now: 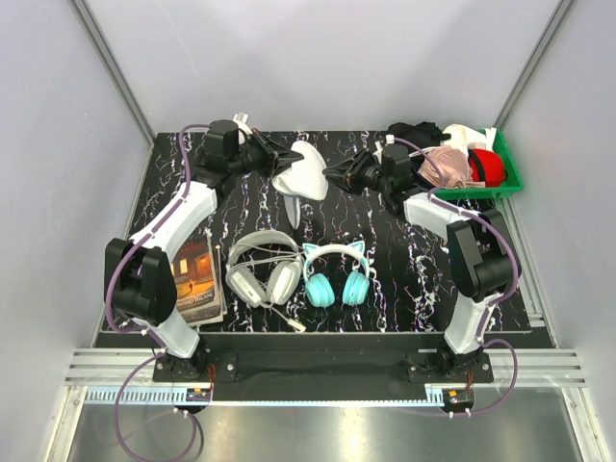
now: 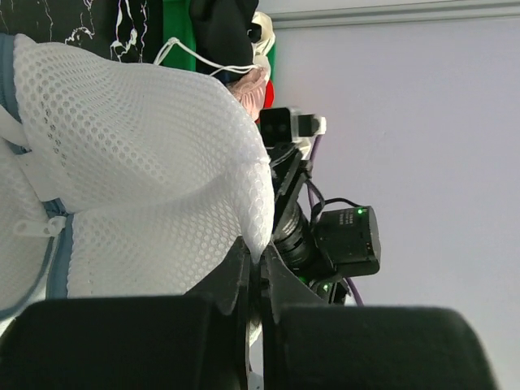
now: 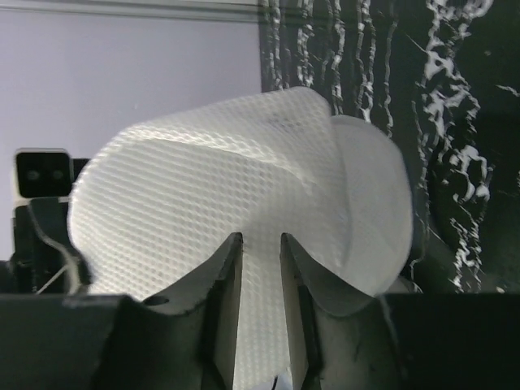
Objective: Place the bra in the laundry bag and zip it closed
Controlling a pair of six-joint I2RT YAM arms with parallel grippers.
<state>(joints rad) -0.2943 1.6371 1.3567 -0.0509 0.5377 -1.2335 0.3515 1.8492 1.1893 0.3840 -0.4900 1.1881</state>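
While the left gripper (image 2: 253, 258) pinches the laundry bag (image 2: 146, 162), the right gripper (image 3: 258, 244) faces it, jaws apart

Bright, even light, soft shadows on bench (image 1: 404, 274); mesh bag (image 3: 244, 195) slightly washed out; wrist-view foregrounds at 6 o'clock blurred.

No legible text, book cover (image 1: 197, 279) (blurred)

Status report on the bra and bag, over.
Left gripper shut on the laundry bag. Right gripper open at its edge. The bra in the green bin, not bagged.
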